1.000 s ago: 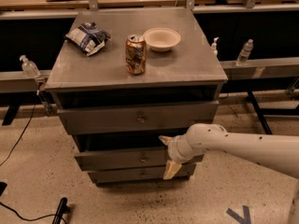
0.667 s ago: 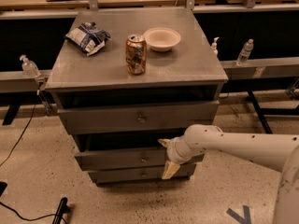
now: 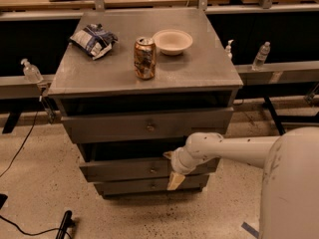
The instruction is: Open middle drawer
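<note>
Far left: pump bottle point(image 3: 31, 72) on the rail. On the cabinet's surface point(image 3: 209, 68): crumpled snack bag point(image 3: 93, 39), dented can point(image 3: 144, 58) upright near the middle, pale bowl point(image 3: 172, 41) just behind-right of it. Below: top drawer point(image 3: 109, 127), then the middle drawer point(image 3: 124, 169), second of three, dark gap over its front, knob point(image 3: 153, 170) at centre. End effector point(image 3: 171, 168) just right of the knob, against the drawer front, tan fingers point(image 3: 175, 180) spread, one above, one below. White arm point(image 3: 234, 151) enters from right. Water bottle point(image 3: 261, 56) on right rail.
</note>
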### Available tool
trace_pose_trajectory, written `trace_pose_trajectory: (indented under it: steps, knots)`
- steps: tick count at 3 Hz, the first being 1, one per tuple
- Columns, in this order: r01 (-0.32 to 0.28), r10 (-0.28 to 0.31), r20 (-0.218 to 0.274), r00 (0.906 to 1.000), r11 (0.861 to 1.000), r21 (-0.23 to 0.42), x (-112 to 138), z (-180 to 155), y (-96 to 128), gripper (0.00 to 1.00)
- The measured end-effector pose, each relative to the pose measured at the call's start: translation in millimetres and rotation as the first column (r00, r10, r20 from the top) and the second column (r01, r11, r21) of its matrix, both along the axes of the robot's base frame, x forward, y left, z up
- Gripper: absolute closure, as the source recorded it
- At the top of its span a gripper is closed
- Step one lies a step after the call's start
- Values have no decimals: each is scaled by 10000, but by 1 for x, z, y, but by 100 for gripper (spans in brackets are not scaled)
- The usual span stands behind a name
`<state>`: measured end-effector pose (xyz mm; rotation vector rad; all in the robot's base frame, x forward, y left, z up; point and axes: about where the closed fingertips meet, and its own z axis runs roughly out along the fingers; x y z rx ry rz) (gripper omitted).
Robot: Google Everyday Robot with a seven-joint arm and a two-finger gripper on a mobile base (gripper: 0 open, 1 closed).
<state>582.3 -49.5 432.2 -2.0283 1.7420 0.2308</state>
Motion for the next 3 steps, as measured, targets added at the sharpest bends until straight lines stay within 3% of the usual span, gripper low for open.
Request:
trace_pose_trajectory:
  steps: [3]
  knots:
    - [122, -116, 328, 9994, 9998, -159, 18, 0, 4, 25]
